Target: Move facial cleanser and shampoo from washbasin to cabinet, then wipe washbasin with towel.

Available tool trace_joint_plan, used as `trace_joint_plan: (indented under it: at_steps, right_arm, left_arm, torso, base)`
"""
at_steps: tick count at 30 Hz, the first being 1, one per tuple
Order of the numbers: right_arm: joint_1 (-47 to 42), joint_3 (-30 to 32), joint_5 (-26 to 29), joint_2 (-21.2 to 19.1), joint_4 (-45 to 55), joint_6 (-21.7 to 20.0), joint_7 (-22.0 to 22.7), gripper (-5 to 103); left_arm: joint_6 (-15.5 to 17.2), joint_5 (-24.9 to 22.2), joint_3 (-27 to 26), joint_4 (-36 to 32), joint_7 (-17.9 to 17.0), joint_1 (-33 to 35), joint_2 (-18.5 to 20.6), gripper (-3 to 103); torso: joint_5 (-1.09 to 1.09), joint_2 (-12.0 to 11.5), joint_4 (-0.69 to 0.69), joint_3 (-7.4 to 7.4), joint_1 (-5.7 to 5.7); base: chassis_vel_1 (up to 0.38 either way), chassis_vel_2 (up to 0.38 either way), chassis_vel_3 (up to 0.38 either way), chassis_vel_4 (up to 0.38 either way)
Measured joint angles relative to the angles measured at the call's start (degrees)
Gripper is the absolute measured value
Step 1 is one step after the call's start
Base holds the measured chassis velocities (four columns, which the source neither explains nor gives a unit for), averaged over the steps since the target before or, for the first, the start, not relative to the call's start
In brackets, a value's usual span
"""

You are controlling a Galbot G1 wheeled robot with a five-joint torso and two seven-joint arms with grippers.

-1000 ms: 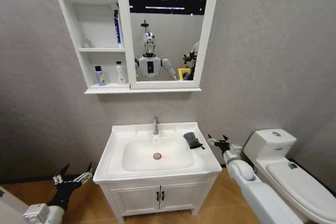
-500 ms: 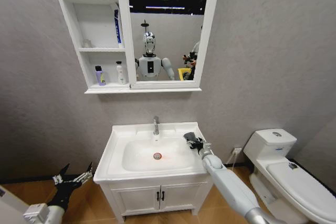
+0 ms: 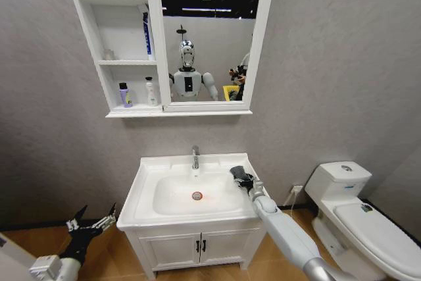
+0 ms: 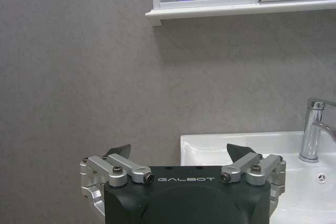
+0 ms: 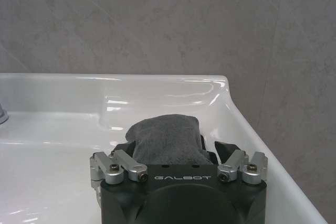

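On the washbasin [image 3: 148, 192] rim, the right gripper [image 5: 176, 148] has its jaws spread around the towel [image 5: 165, 137]. Beside the vanity [image 3: 197, 245], the left gripper [image 4: 178, 153] hangs low, jaws spread.

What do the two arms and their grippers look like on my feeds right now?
Both arms have smooth white shells. The left gripper and right gripper match: a black housing lettered GALBOT in white, silver metal linkages with dark bolts, and pointed black fingertips.

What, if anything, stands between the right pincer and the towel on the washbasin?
Nothing visible does. The right pincer is already at the towel, which lies on the washbasin rim at its right rear corner; the open fingers straddle the cloth. The left pincer hangs low beside the vanity.
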Motion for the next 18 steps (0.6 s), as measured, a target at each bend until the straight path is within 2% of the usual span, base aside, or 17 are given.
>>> trace_joint_plan:
  at_steps: [1, 2, 3, 5, 6, 11, 15, 18]
  right_arm:
    - [0.22, 0.00, 0.11, 0.00, -0.35, -0.05, 0.00, 82]
    - [0.27, 0.00, 0.13, 0.00, -0.45, -0.08, -0.02, 82]
    - [0.40, -0.02, 0.17, -0.09, -0.74, -0.38, -0.05, 71]
    - [0.42, -0.02, 0.18, -0.11, -0.79, -0.46, -0.05, 71]
    - [0.47, -0.02, 0.30, -0.18, -0.85, -0.80, -0.05, 60]
    - [0.66, -0.07, 0.88, -0.11, -1.08, -1.64, -0.15, 50]
    - [0.45, -0.15, 2.51, -0.20, 0.26, -3.00, 0.00, 28]
    - [-0.34, -0.05, 2.75, -0.56, 2.41, -3.82, 0.69, 22]
  left_arm:
    - [0.00, 0.00, 0.00, 0.00, 0.00, 0.00, 0.00, 100]
    - [0.00, 0.00, 0.00, 0.00, 0.00, 0.00, 0.00, 100]
    - [0.00, 0.00, 0.00, 0.00, -0.01, 0.00, 0.00, 100]
    - [0.00, 0.00, 0.00, 0.00, 0.00, 0.00, 0.00, 100]
    - [0.00, 0.00, 0.00, 0.00, 0.00, 0.00, 0.00, 100]
    - [0.00, 0.00, 0.00, 0.00, -0.01, 0.00, 0.00, 100]
    - [0.00, 0.00, 0.00, 0.00, -0.01, -0.01, 0.00, 100]
    - [0.01, -0.01, 0.00, 0.00, -0.01, 0.00, 0.00, 100]
  torso:
    - [0.00, 0.00, 0.00, 0.00, 0.00]
    - [0.00, 0.00, 0.00, 0.00, 0.00]
    - [0.01, 0.00, 0.01, 0.00, 0.00]
    - [0.00, 0.00, 0.01, 0.00, 0.00]
    - [0.00, 0.00, 0.00, 0.00, 0.00]
    - [0.00, 0.00, 0.00, 0.00, 0.00]
    - [0.00, 0.00, -0.01, 0.00, 0.00]
    - [0.01, 0.00, 0.00, 0.00, 0.00]
  base:
    - [0.000, 0.000, 0.000, 0.000]
    - [0.000, 0.000, 0.000, 0.000]
    - [0.000, 0.000, 0.000, 0.000]
    - [0.000, 0.000, 0.000, 0.000]
    - [0.000, 0.000, 0.000, 0.000]
    - [0.000, 0.000, 0.000, 0.000]
    - [0.000, 0.000, 0.000, 0.000]
    - [0.000, 0.000, 0.000, 0.000]
